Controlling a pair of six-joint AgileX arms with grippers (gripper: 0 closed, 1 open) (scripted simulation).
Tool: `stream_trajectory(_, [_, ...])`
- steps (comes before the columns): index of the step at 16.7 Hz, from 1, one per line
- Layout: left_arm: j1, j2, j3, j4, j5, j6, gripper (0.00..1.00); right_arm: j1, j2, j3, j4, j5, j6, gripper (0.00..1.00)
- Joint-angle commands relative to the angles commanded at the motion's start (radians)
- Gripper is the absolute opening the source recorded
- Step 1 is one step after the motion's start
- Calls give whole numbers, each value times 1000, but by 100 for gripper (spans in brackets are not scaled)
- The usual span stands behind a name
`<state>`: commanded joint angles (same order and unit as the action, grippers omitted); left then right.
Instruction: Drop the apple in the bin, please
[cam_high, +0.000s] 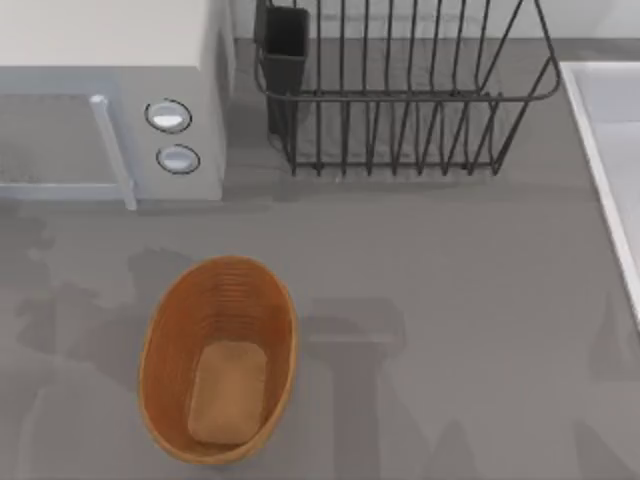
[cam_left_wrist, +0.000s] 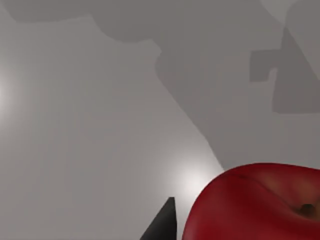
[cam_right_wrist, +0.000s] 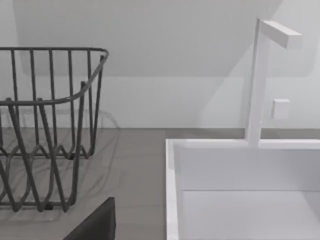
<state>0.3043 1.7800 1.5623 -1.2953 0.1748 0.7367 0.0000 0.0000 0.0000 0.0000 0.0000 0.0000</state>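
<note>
Apple (cam_left_wrist: 260, 205) sat right beside my left end effector (cam_left_wrist: 162, 225), one dark fingertip close at its side; whether that end effector was spread or pinching, I could not tell. Glossy, round and firm, it would probably slip unless gripped across its widest part. The bin (cam_high: 165, 330) lay at seven o'clock on the surface (cam_high: 450, 300).

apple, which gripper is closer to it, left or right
Left. The apple sits right beside the left gripper's dark fingertip in the left wrist view. The right wrist view faces the black wire dish rack and white sink, with no apple there.
</note>
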Motion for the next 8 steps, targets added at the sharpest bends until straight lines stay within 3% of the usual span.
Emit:
stream_trajectory(4, [-190, -16, 3, -54, 17, -233, 0, 0, 0, 0, 0, 0, 0, 100])
stream_trajectory(8, [-460, -8, 20, -94, -25, -611, 0, 0, 0, 0, 0, 0, 0, 100])
